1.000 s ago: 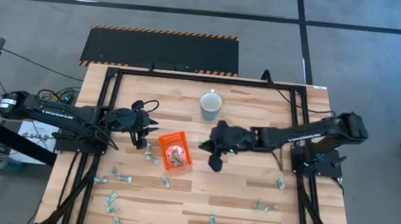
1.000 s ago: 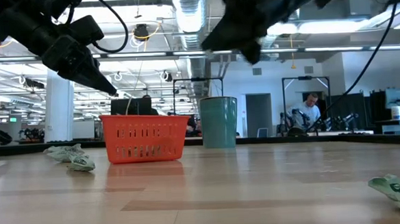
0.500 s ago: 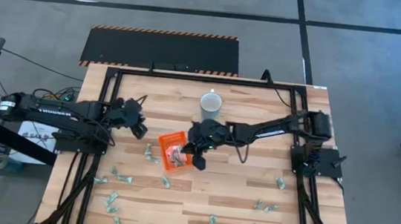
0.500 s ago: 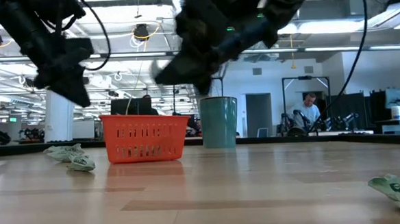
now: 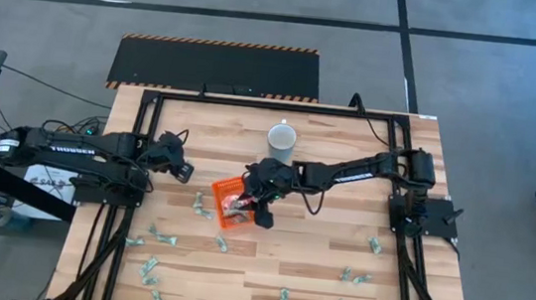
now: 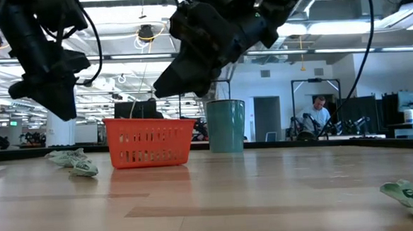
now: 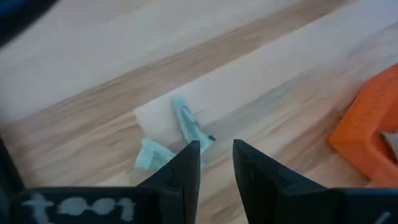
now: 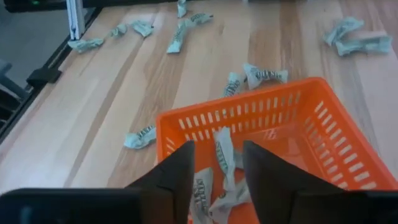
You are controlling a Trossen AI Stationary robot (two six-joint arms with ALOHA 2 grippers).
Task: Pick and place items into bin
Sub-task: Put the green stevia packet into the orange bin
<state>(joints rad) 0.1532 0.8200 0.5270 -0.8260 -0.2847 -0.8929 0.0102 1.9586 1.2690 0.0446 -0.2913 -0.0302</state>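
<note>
**A:** Where is your right claw (image 5: 260, 205) relative to the bin (image 5: 225, 211)?

**B:** Directly above it, over the orange bin's side nearest the mug (image 5: 281, 141). In the right wrist view your fingers (image 8: 177, 171) stand apart with a gap between them, and a crinkled wrapped piece (image 8: 222, 151) shows in that gap. I cannot tell whether the fingers touch it. More pieces lie inside the bin beneath.

**A:** And your left claw (image 5: 182, 170)?

**B:** Off the bin's other side, away from the mug, raised above the tabletop (image 5: 337, 257). Its fingers (image 7: 185, 168) are slightly apart, holding nothing, with two items (image 7: 185, 125) lying on the wood ahead of them.

**A:** The rest of the items?

**B:** Scattered on the tabletop beyond the bin, on the side away from the mug (image 5: 151, 271).
</note>
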